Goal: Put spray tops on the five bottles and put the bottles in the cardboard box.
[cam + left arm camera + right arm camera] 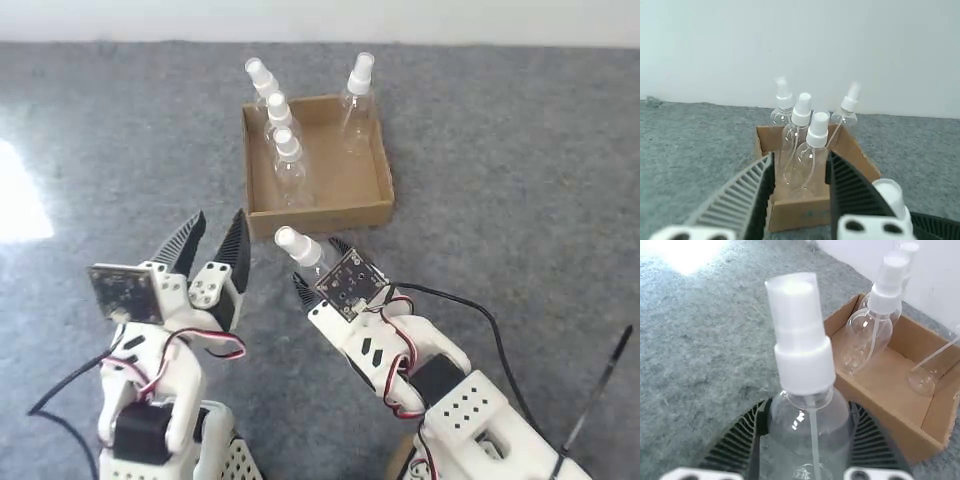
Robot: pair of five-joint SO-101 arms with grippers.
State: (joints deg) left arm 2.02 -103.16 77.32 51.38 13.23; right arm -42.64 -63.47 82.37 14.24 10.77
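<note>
- The right jaws are clamped on a clear bottle [807, 435] with a white spray top [799, 335]. One jaw presses each side of its round body, and the shoulder and top stand out past the jaw tips.
- In the high view this held bottle [303, 250] is outside the cardboard box [320, 215], just in front of its near wall. It tilts toward the box. I cannot tell whether its base touches the grey surface [520, 180].
- The left jaws are part open with nothing between them. They sit to the left of the held bottle, pointing at the box's near-left corner and not touching it.
- Two capped bottles stand upright along the box's left wall, one [291, 170] nearer and one [279, 118] behind it.
- A third capped bottle [357, 100] stands at the far-right corner.
- A fourth capped bottle [260, 82] is at the far-left corner. I cannot tell whether it is inside the box or just behind the far wall.
</note>
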